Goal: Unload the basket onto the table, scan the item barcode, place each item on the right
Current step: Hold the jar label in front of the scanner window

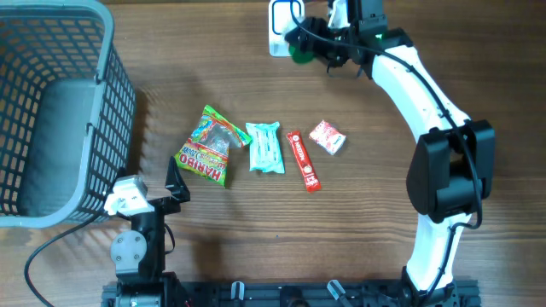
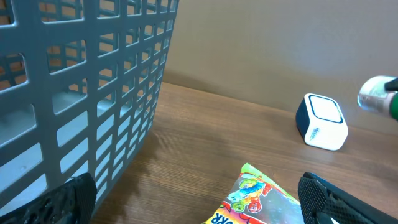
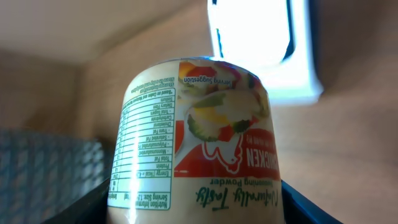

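Cream chicken seasoning jar [image 3: 193, 137], label showing, hovers close before the bright white scanner [image 3: 261, 43].

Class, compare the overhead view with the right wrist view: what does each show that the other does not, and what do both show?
Only overhead: the sweets bag, teal packet, red stick, red-and-white packet and left gripper. Only right wrist: the printed label and nutrition table on the jar. Both: that jar, held by the right gripper, the white scanner, and the grey basket.
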